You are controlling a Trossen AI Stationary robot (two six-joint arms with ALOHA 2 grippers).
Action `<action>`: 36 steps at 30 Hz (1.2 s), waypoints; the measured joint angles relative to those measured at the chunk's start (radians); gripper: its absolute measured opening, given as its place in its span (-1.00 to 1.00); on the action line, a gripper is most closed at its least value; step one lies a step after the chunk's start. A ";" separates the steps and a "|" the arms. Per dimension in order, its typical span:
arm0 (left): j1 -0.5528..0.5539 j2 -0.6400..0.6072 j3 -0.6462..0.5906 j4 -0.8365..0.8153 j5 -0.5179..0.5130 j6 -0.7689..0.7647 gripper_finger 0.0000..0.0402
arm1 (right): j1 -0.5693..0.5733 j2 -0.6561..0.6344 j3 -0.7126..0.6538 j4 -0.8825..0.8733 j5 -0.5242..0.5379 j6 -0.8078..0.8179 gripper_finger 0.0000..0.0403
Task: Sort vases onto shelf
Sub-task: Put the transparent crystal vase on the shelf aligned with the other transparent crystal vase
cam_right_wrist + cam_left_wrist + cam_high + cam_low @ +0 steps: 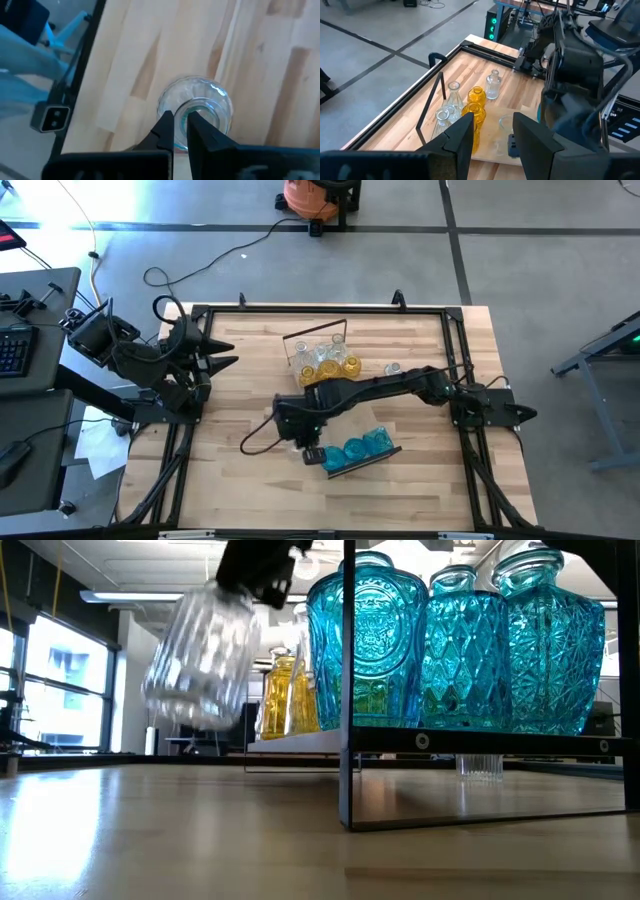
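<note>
Right gripper (180, 131) pinches clear vase (196, 107) rim.

It was a robotics lab: bare grey concrete floor (520, 270), loose black cables (170, 275), an orange shop vacuum (310, 198), a keyboard-laden grey desk (30, 330).

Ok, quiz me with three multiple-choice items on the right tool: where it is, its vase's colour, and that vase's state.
1. The right tool is: A at the right edge; B mid-tabletop, beside the shelf; C beyond the edge.
2. Its vase is: A blue; B amber; C clear.
3. That vase is: A standing upright; B lifted and tilted; C lying on the shelf.

B: the high view shows the arm reaching to the middle.
C: the glass is colourless.
B: the low view shows it hanging above the wood.
</note>
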 joint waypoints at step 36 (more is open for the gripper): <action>0.000 0.000 0.000 -0.003 -0.002 0.001 -0.37 | -0.047 -0.440 0.003 -0.307 0.109 0.125 -1.00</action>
